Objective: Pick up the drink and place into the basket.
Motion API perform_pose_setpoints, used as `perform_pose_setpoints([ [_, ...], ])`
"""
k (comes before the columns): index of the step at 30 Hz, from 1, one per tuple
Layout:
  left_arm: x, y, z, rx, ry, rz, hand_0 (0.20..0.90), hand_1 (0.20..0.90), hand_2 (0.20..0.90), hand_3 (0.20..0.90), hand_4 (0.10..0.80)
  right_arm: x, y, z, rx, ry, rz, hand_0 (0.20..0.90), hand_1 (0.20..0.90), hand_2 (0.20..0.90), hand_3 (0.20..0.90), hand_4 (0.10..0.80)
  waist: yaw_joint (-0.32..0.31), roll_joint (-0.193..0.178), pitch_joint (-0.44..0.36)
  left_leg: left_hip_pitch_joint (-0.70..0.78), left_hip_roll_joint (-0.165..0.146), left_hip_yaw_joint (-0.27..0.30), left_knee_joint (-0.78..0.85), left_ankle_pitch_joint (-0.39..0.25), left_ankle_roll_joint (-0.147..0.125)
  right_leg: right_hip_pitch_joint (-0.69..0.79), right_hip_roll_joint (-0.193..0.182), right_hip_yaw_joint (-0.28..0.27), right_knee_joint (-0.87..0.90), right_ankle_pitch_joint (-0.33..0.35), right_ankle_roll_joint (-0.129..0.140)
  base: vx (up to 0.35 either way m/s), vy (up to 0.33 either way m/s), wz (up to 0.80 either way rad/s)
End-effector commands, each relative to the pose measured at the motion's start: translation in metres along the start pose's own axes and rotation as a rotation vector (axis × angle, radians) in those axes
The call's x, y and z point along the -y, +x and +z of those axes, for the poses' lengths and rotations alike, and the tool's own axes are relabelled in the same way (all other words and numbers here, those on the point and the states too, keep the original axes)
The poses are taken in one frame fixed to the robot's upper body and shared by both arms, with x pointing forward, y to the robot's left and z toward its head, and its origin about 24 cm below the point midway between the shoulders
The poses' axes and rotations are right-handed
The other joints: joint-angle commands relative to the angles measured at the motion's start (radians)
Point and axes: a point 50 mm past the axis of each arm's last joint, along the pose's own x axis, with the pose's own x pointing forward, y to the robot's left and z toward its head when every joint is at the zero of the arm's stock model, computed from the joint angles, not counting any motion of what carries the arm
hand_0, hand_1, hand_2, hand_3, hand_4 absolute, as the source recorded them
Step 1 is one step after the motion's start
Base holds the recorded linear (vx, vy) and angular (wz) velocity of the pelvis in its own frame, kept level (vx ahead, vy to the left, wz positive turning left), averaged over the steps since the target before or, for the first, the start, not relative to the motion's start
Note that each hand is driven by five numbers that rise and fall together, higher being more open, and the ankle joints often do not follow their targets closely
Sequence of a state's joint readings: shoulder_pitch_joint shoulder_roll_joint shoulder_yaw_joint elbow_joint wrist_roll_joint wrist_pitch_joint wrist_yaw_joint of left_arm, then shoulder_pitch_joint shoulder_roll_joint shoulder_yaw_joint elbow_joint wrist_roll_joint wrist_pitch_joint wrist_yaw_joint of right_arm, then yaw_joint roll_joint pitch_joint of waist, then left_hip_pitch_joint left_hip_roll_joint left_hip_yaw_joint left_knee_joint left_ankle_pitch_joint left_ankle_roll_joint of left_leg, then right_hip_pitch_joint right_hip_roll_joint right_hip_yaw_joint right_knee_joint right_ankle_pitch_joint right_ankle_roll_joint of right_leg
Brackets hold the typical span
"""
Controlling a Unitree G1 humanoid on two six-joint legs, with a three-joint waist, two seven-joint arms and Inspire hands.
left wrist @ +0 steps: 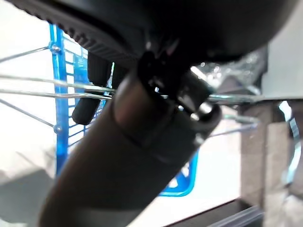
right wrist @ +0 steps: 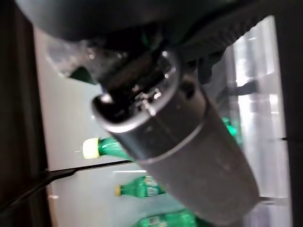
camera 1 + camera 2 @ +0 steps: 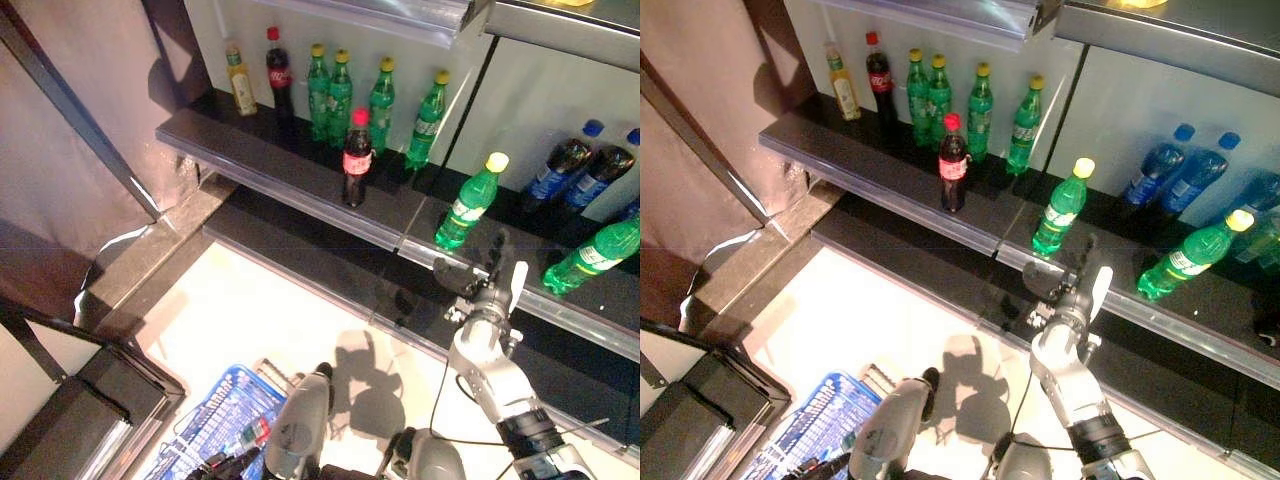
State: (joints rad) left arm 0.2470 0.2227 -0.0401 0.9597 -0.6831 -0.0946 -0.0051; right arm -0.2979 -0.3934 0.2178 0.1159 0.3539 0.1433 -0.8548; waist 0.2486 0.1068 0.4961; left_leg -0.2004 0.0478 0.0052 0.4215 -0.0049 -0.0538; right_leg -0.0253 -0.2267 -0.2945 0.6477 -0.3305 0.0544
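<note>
The right hand (image 3: 478,285) is raised in front of the lower shelf (image 3: 330,190), near a green bottle with a yellow cap (image 3: 470,202) that stands at the shelf's front edge. The hand is not touching the bottle; its fingers are apart. Left of that green bottle along the same shelf, a dark cola bottle with a red cap (image 3: 356,156) stands alone near the edge. Behind it, against the back wall, stands a row of four green bottles (image 3: 375,95), with another dark bottle (image 3: 278,72) and a pale yellow one (image 3: 240,80) further left. To the right of the near green bottle stand blue-capped bottles (image 3: 575,170). The left hand (image 3: 222,465) is low over the blue basket (image 3: 215,420) on the floor, its fingers curled round the basket's wire handle (image 1: 42,85).
</note>
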Motion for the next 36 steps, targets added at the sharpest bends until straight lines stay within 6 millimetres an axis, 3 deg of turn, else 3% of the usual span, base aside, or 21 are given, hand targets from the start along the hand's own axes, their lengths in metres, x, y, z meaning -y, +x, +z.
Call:
perform_pose_setpoints([
  [1,-0.022,-0.010,0.037,0.184,0.124,-0.071,0.300,0.300,0.300,0.200,0.100,-0.001,0.020,0.069,0.240,0.147,-0.105,0.900,0.900,0.900,0.900,0.800,0.010,-0.034,-0.044,-0.132,-0.047,-0.010,0.126,-0.006,0.011,0.032,0.007,-0.036,-0.157,0.224,0.035,-0.087,-0.032,-0.05],
  [8,-0.009,-0.003,0.077,0.282,0.085,-0.121,0.300,0.300,0.300,0.200,0.100,-0.004,0.030,0.111,0.355,0.211,-0.142,0.900,0.900,0.900,0.900,0.800,0.010,-0.035,0.018,-0.191,-0.042,0.002,0.115,-0.008,0.021,-0.014,0.008,-0.024,-0.217,0.261,0.051,-0.180,-0.042,-0.10],
  [15,0.015,-0.001,0.116,0.402,0.020,-0.167,0.300,0.300,0.300,0.200,0.100,0.002,0.038,0.141,0.417,0.312,-0.162,0.900,0.900,0.900,0.900,0.800,0.001,-0.066,0.024,-0.279,-0.024,-0.004,0.079,-0.009,0.025,-0.088,0.029,-0.013,-0.323,0.295,0.043,-0.194,-0.064,0.03],
  [25,0.044,-0.001,0.141,0.483,-0.024,-0.202,0.300,0.300,0.300,0.200,0.100,0.006,0.043,0.175,0.490,0.383,-0.149,0.900,0.900,0.900,0.900,0.800,-0.008,-0.103,0.024,-0.331,-0.016,-0.012,0.040,-0.019,0.026,-0.161,0.039,-0.007,-0.381,0.306,0.029,-0.104,-0.020,-0.23],
  [36,0.065,-0.002,0.156,0.528,-0.065,-0.224,0.300,0.300,0.300,0.200,0.100,0.018,0.049,0.212,0.578,0.455,-0.186,0.900,0.900,0.900,0.900,0.800,-0.017,-0.110,0.024,-0.327,-0.020,0.001,-0.010,-0.030,0.035,-0.238,0.031,0.000,-0.374,0.299,0.026,-0.060,0.022,-0.01],
])
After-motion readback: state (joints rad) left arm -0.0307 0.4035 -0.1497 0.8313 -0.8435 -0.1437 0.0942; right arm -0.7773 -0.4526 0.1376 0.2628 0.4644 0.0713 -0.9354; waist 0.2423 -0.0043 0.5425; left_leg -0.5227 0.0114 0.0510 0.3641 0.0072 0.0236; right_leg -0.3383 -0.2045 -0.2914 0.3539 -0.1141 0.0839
